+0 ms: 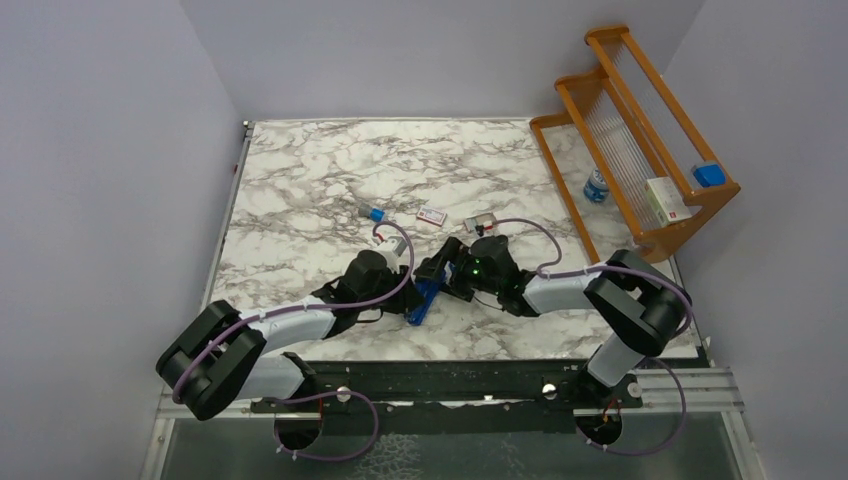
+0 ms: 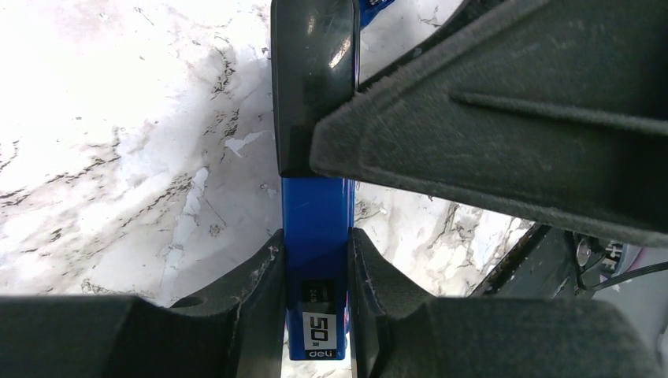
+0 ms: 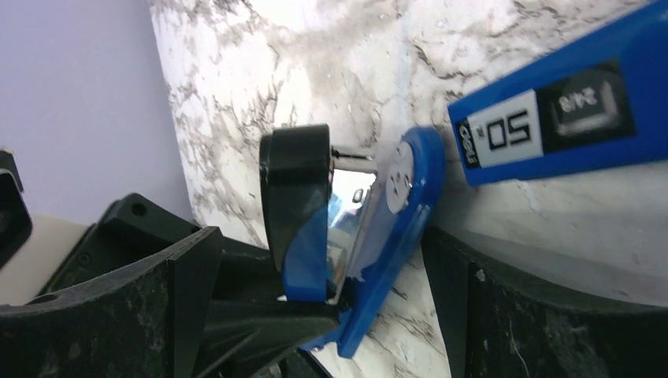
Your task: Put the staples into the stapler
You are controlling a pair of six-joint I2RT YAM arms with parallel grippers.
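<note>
At the near middle of the marble counter point(image 1: 300, 180), one blue stapler point(image 1: 424, 298) lies between the two grippers. It is swung open at its hinge. In the right wrist view a long blue arm with a white "50" label and a black patch runs off toward 2 o'clock. The blue base with its round silvery rivet, a chrome magazine and a black cap sit between the fingers there.

The left gripper point(image 2: 315, 264) is closed down to the width of the blue arm, with both fingers point(image 2: 252, 315) pressed against its sides beside the "50" label. The right gripper point(image 3: 323, 252) is spread wide around the hinge end. The black cap leans toward one finger, but I cannot tell whether the other finger touches the blue base, so its hold is unclear. In the left wrist view, one finger of the right gripper bears on the stapler's black upper part.

One staple box point(image 1: 431, 215), small, flat and white with a pink-red label, lies at 12 o'clock from the stapler, well apart from both grippers. Loose strips are too small to make out.

- At 1 o'clock lies one small pale item.
- At 11 o'clock lies one blue-capped cylinder point(image 1: 375, 214).
- One wooden rack point(image 1: 668, 238) at the counter's 2 o'clock edge holds one white box point(image 1: 667, 200) and one blue item point(image 1: 708, 174).
- One small can point(image 1: 596, 186) stands inside the rack's frame.
</note>
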